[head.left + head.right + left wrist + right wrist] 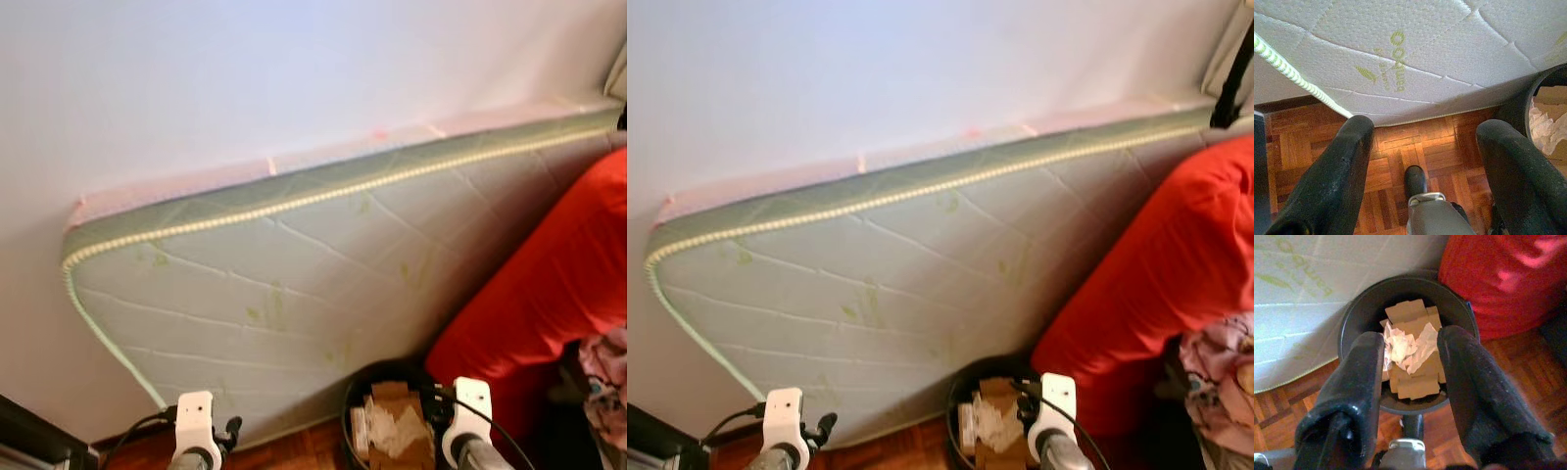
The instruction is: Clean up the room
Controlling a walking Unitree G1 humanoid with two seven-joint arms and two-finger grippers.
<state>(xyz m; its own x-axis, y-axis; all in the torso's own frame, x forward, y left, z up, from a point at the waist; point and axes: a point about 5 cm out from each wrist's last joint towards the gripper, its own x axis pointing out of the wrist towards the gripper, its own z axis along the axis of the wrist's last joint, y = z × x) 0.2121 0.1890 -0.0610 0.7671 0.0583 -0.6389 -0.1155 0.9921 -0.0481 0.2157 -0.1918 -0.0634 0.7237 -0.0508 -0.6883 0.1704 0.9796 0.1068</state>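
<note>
A black round bin (1352, 320) stands on the parquet floor against the leaning mattress, and shows in the left eye view as the bin (355, 392). It holds pieces of brown cardboard (1408, 313) and crumpled white paper (1409, 346). My right gripper (1411, 340) hovers right above the bin, open, with nothing between its fingers. My left gripper (1425, 129) is open and empty over bare floor beside the bin, near the mattress's lower edge. Both wrists, left (196, 421) and right (470, 409), sit at the bottom of the head views.
A white quilted mattress (313, 274) with green trim leans against the wall. A red cushion or cover (549, 284) lies to the right of the bin, with pink patterned cloth (607, 372) beside it. Dark furniture (29, 436) edges the lower left. Parquet floor (1400, 161) lies below.
</note>
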